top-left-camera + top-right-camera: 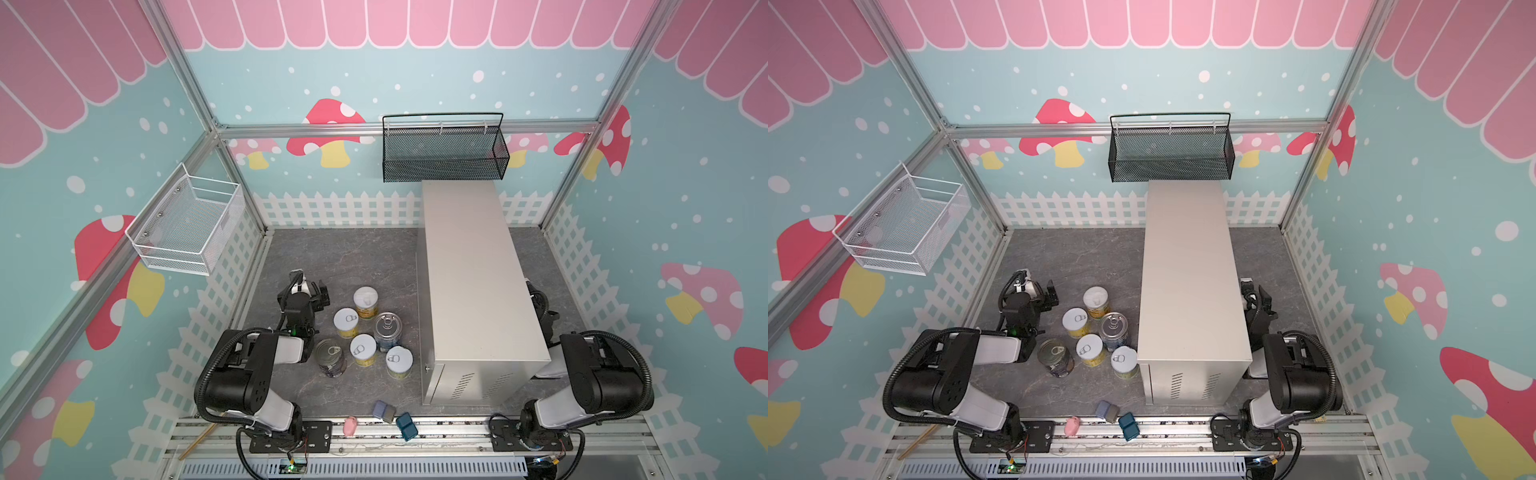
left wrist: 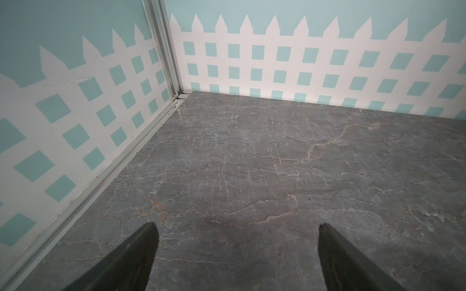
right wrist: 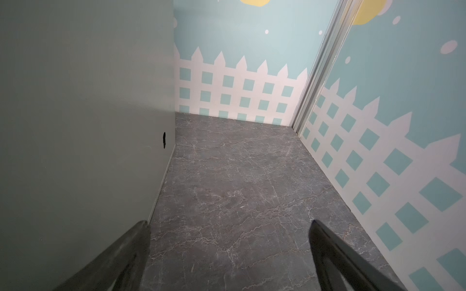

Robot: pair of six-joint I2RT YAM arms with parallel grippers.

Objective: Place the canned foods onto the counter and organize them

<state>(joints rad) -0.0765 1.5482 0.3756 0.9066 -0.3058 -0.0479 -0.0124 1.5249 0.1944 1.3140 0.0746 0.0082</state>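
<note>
Several canned foods stand upright in a cluster on the grey floor, left of the counter (image 1: 478, 282) (image 1: 1187, 270). Two are taller with dark blue labels (image 1: 387, 330) (image 1: 330, 358). The shorter ones have yellow labels, among them one at the far end (image 1: 365, 302) and one nearest the counter's front (image 1: 399, 361). The counter's flat top is bare. My left gripper (image 1: 321, 291) (image 2: 237, 231) hovers open just left of the cluster, over bare floor. My right gripper (image 1: 1262, 300) (image 3: 228, 226) is open in the gap right of the counter, its side wall (image 3: 83, 126) close by.
A black mesh basket (image 1: 442, 149) hangs on the back wall above the counter. A white wire basket (image 1: 187, 222) hangs on the left wall. Small pink (image 1: 350, 426), grey-blue (image 1: 384, 410) and teal (image 1: 406, 426) blocks lie at the front edge.
</note>
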